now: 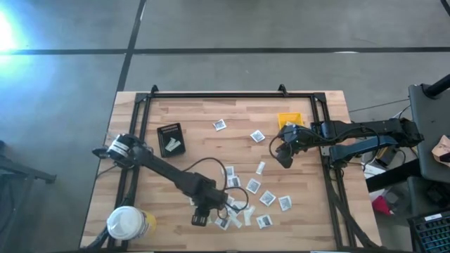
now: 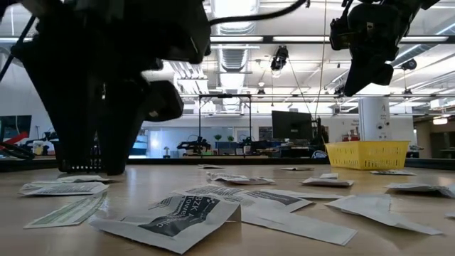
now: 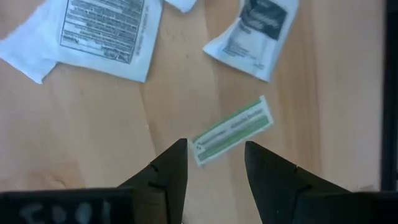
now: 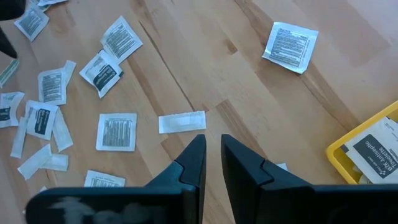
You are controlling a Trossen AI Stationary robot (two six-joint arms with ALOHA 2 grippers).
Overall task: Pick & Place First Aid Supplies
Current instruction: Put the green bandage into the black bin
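Note:
The first aid supplies, several small white packets (image 1: pixel 253 186) and narrow strips, lie flat and scattered over the wooden table's near middle. My left gripper (image 1: pixel 200 218) hangs open, pointing down over the near end of the scatter. In its wrist view a pale green-striped strip (image 3: pixel 231 130) lies flat on the wood just ahead of the gripper (image 3: pixel 214 165), with its near end between the fingertips and nothing gripped. My right gripper (image 1: pixel 283 156) hangs shut and empty above the table beside the yellow bin (image 1: pixel 290 121); its wrist view (image 4: pixel 213 149) shows only a thin slit between the fingers.
The yellow bin (image 4: pixel 367 149) at the far right holds a packet. A black tray (image 1: pixel 171 138) with narrow strips sits far left of centre. A round yellow tub with a white lid (image 1: pixel 126 223) stands at the near left corner. A black frame rail (image 1: pixel 232 95) borders the table.

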